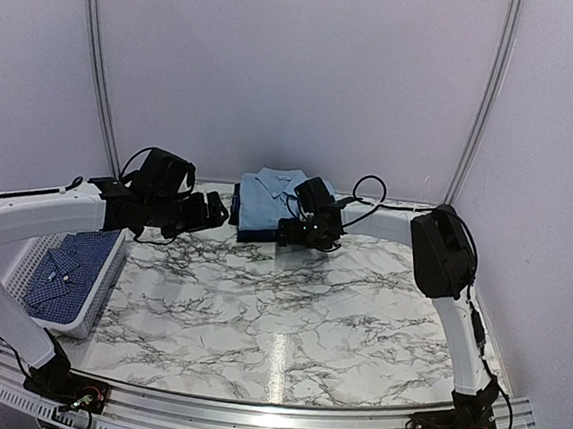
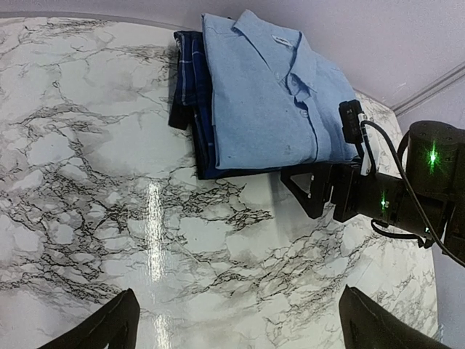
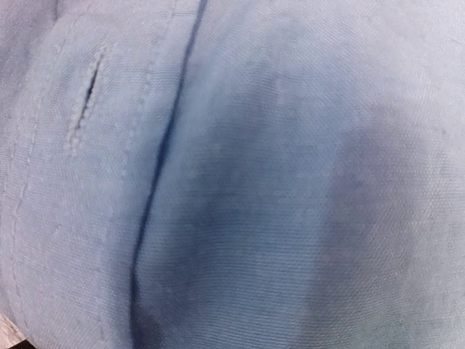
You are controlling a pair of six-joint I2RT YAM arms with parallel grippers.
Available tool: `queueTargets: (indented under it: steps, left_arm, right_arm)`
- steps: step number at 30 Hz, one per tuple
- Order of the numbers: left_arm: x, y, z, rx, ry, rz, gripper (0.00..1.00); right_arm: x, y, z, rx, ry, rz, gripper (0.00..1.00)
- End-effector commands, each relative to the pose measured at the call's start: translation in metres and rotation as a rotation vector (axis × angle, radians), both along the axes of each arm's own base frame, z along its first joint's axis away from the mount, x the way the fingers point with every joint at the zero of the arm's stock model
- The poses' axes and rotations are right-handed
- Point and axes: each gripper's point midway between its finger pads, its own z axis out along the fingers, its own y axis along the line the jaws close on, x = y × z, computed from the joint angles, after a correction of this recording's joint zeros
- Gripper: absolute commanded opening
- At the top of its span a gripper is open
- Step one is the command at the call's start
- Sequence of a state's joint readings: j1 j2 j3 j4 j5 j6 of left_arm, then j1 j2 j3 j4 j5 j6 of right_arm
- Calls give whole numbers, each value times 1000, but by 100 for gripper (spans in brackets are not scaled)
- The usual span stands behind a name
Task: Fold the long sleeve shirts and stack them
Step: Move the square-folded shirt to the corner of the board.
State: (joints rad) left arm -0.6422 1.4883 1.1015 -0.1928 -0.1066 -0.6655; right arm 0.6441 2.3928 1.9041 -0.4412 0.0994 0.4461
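A folded light blue shirt (image 1: 266,195) (image 2: 269,94) lies on top of a folded dark navy plaid shirt (image 2: 190,73) at the back middle of the marble table (image 1: 278,314). A blue-and-white check shirt (image 1: 66,266) lies in the white basket (image 1: 98,303) at the left. My right gripper (image 1: 293,231) (image 2: 320,190) sits against the stack's near right edge, jaws spread; its wrist view is filled with light blue cloth (image 3: 276,182) and its fingers are hidden there. My left gripper (image 1: 216,211) (image 2: 243,331) hovers open over bare marble left of the stack, holding nothing.
The white basket stands at the table's left edge under my left arm. Grey curtain walls (image 1: 299,75) close the back and sides. A metal rail (image 1: 269,414) runs along the near edge between the arm bases.
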Motion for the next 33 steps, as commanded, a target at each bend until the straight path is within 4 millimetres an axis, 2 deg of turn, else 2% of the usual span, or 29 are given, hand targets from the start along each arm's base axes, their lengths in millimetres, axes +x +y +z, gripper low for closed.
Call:
queueTargets:
  steps: [1,7,12,15,19,24,33]
  left_arm:
    - [-6,10,3,11,3,14,99]
    - [-8,12,3,9,2,14,99]
    - [-11,16,7,9,-10,14,99]
    - [-10,19,8,10,-14,19,99]
    - [-9,20,10,13,-19,16,99]
    - [-5,22,18,26,-43,8,99]
    - [-1,26,35,50,-93,-12,99]
  right_arm:
    - [-2,42,1,140,20,19,98]
    - [-1,73,-3,216,25,35,99]
    - [4,66,-5,224,23,9,98]
    - [2,66,4,235,10,18,99]
    - [-2,64,26,243,-29,38,98]
    - [-8,50,47,210,-63,38,98]
    - [-39,14,121,179,-211,38,98]
